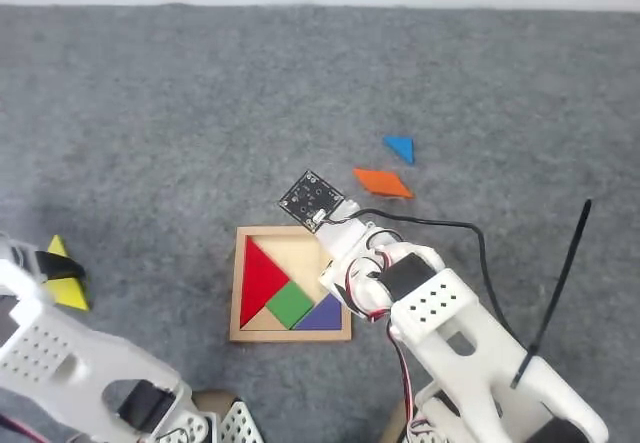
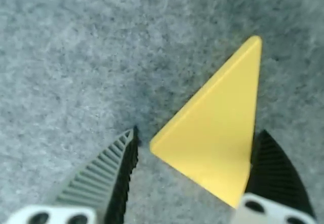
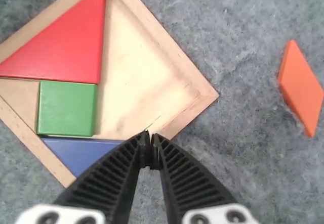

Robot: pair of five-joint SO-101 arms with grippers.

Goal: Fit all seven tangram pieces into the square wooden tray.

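- Looking down on the grey, felt-like desk (image 1: 150, 103), I see the square wooden tray (image 1: 241, 293) lying near the front, about midway between the two arms.
- Inside the tray, a red triangle (image 1: 262, 275) fills the 9 o'clock side. A green square (image 1: 290, 304) sits at 6 o'clock, touching the red piece, and a blue-violet triangle (image 1: 324, 315) lies at 5 o'clock against the square.
- The tray floor from 12 to 3 o'clock is bare pale wood.
- The right arm hangs over the tray's 3 o'clock side. The right claw (image 3: 150, 149) has its ribbed fingers pressed together tip to tip, poised above the rim at that side, just past the blue-violet triangle.
- An orange parallelogram (image 1: 383, 182) lies flat on the desk at 1 o'clock from the tray, apart from it.
- A small blue triangle (image 1: 400, 148) lies farther out along the same 1 o'clock line, near the parallelogram but not touching it.
- A yellow triangle (image 1: 68, 293) lies at 9 o'clock from the tray, well apart from it.
- The left claw (image 2: 198, 134) stands over the yellow triangle with its fingers (image 2: 114, 176) spread apart, one on each side. One finger is just off a corner and the other is close against a straight edge. I cannot tell whether either finger touches the piece.
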